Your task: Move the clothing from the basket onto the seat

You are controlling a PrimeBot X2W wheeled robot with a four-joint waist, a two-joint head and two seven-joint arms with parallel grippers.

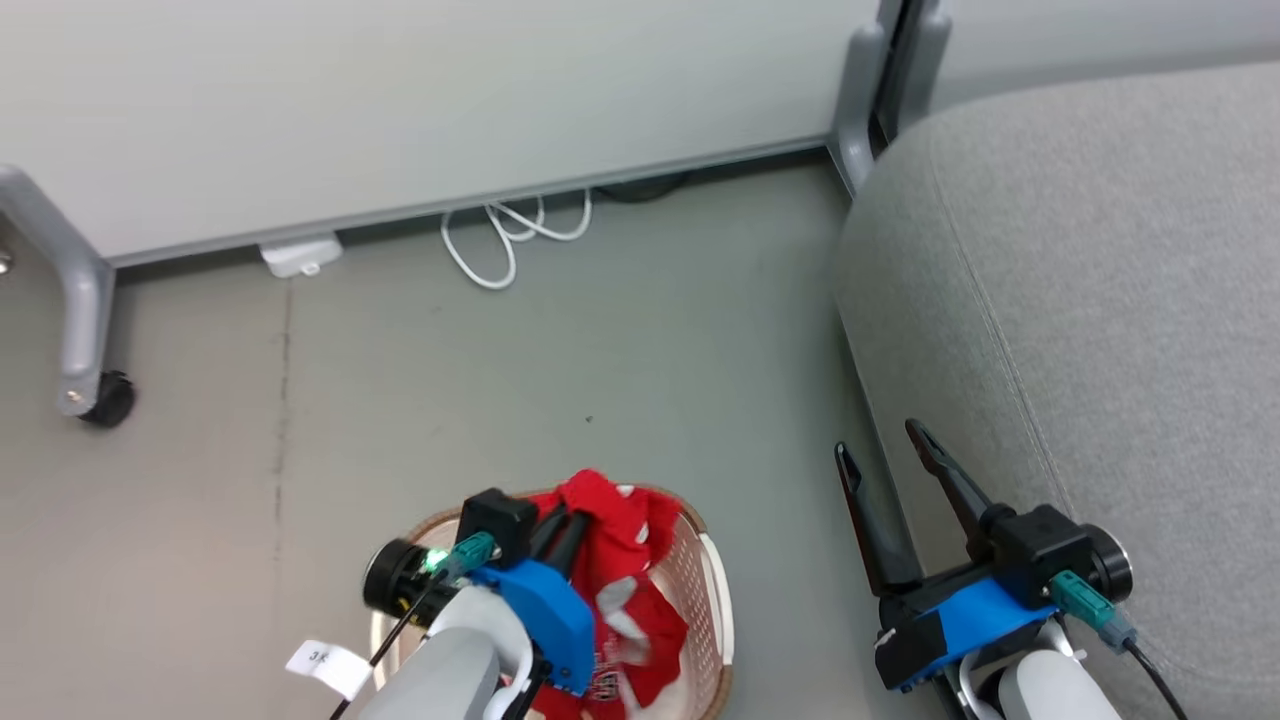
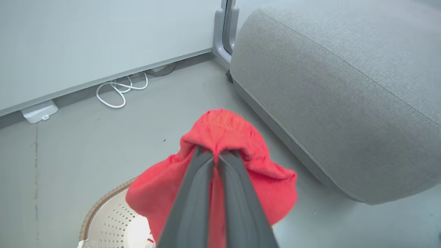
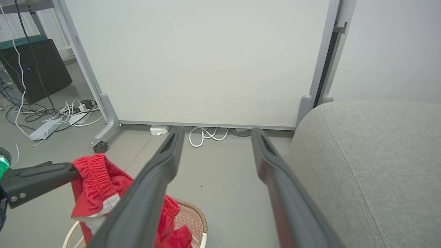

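Shorts (image 2: 224,127) clamped at waistband in left end effector (image 2: 217,153), hanging over basket (image 2: 113,213); seat (image 2: 337,103) lies at 2 o'clock; right end effector (image 1: 880,440), released, sits nearer it.

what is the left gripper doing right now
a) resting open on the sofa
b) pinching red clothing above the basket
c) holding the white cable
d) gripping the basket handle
b: the left gripper is shut on a bunched fold of the red clothing, holding it up over the basket.
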